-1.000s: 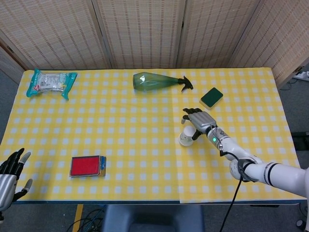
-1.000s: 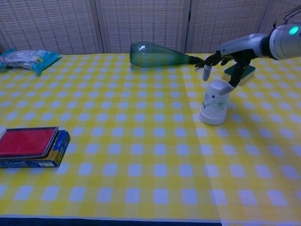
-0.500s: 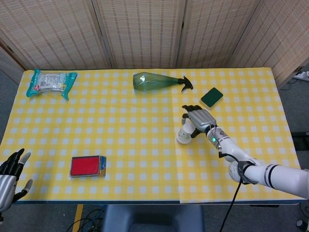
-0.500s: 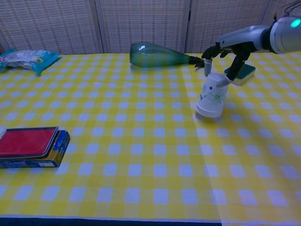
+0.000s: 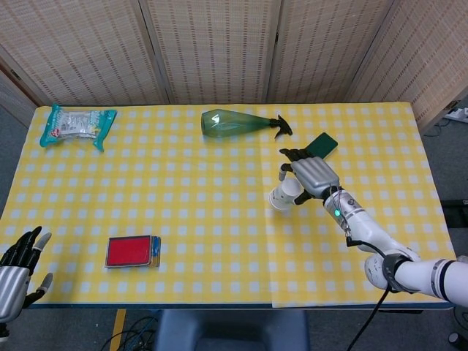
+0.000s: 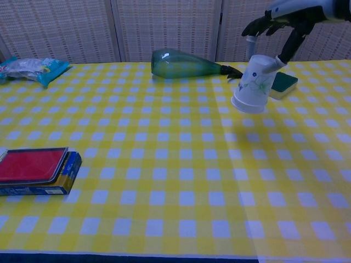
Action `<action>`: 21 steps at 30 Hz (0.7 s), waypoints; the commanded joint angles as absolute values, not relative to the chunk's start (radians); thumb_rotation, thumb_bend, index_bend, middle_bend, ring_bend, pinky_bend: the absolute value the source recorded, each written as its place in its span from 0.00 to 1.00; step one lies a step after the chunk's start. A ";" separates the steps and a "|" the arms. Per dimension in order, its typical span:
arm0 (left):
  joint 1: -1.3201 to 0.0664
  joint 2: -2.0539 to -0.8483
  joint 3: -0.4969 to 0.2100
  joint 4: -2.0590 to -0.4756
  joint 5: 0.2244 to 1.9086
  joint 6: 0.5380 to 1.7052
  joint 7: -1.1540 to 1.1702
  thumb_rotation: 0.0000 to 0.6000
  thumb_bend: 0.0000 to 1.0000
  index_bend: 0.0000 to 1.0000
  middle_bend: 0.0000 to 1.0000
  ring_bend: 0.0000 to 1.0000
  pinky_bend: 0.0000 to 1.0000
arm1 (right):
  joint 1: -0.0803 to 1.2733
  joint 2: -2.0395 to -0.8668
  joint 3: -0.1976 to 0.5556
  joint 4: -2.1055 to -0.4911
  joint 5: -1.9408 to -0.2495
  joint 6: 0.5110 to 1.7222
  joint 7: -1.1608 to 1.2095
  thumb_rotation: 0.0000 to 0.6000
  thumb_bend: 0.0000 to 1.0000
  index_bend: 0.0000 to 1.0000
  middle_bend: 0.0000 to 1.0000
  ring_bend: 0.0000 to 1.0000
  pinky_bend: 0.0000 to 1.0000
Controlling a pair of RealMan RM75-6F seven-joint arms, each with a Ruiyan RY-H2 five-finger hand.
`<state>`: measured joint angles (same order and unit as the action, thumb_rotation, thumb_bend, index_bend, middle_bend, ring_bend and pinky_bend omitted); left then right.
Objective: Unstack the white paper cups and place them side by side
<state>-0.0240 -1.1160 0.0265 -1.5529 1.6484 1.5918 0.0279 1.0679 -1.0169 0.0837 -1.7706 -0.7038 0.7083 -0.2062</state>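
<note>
The stacked white paper cups [image 5: 284, 195] [image 6: 253, 84], printed with a small leaf design, hang tilted and upside down well above the yellow checked table [image 5: 205, 212]. My right hand [image 5: 313, 173] [image 6: 285, 22] holds them by the closed end, thumb and index finger pinching the sides. From the front the stack reads as one cup, so I cannot tell how many are nested. My left hand [image 5: 18, 272] shows only in the head view, at the table's near left corner, fingers spread and holding nothing.
A green spray bottle [image 5: 238, 123] [image 6: 189, 64] lies on its side at the back. A green sponge [image 5: 321, 145] [image 6: 281, 83] sits just behind the raised cups. A red-topped box [image 5: 132, 251] [image 6: 36, 170] lies front left, a snack bag [image 5: 76, 124] [image 6: 34, 68] back left.
My right hand has lifted the cups off the table and carried them up and slightly back toward the sponge. The left hand has stayed at the table's corner.
</note>
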 commanded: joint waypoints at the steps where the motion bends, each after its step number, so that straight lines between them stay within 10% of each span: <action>1: -0.026 -1.117 0.026 -1.552 1.647 1.587 0.028 1.00 0.38 0.00 0.00 0.05 0.20 | 1.070 -1.064 0.060 -1.726 -0.693 0.687 -0.229 1.00 0.26 0.43 0.02 0.00 0.00; 7: -0.025 -1.115 0.027 -1.552 1.648 1.590 0.027 1.00 0.38 0.00 0.00 0.05 0.20 | 1.068 -1.153 0.043 -1.641 -0.680 0.661 -0.233 1.00 0.26 0.43 0.02 0.00 0.00; 21: -0.030 -1.123 0.024 -1.554 1.642 1.580 0.037 1.00 0.38 0.00 0.00 0.05 0.20 | 1.079 -0.909 0.170 -1.876 -0.682 0.732 -0.211 1.00 0.26 0.43 0.02 0.00 0.00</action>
<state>-0.0302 -1.1225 0.0239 -1.5535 1.6417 1.5793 0.0372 1.0732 -0.9265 0.1550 -1.8565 -0.6919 0.7258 -0.2117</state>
